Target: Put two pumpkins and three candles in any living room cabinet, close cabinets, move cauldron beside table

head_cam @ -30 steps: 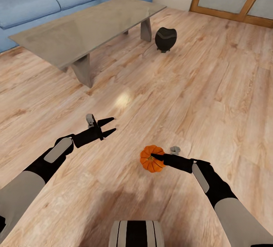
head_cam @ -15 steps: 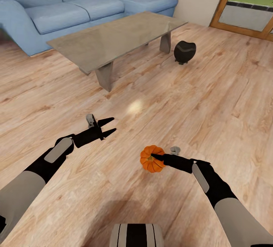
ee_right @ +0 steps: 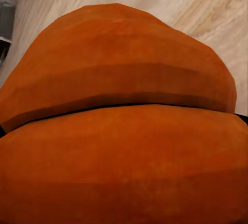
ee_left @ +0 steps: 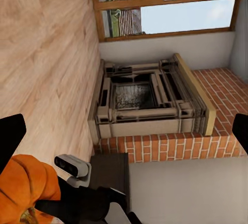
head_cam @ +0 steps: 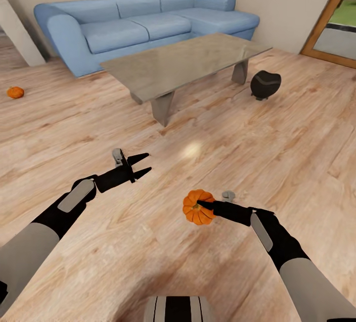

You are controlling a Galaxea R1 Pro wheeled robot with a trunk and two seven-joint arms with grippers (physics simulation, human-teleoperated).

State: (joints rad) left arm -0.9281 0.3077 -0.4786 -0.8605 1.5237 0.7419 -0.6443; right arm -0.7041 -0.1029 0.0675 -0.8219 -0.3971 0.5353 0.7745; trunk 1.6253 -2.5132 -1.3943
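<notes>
One pumpkin point(head_cam: 198, 207) is clamped in the right pincer point(head_cam: 201, 206), carried above the floor, presumably for transport to a cabinet. Left pincer point(head_cam: 143, 163) is held wide apart and empty, free for a drawer front. Second pumpkin point(head_cam: 15, 92) is left on the floor far left, near the sofa point(head_cam: 143, 25). Cauldron point(head_cam: 265, 84) is seen just beside the tabletop point(head_cam: 188, 60), so that step looks done.

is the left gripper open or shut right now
Open. In the head view the left gripper has its two black fingers spread with wood floor showing between them, holding nothing.
</notes>
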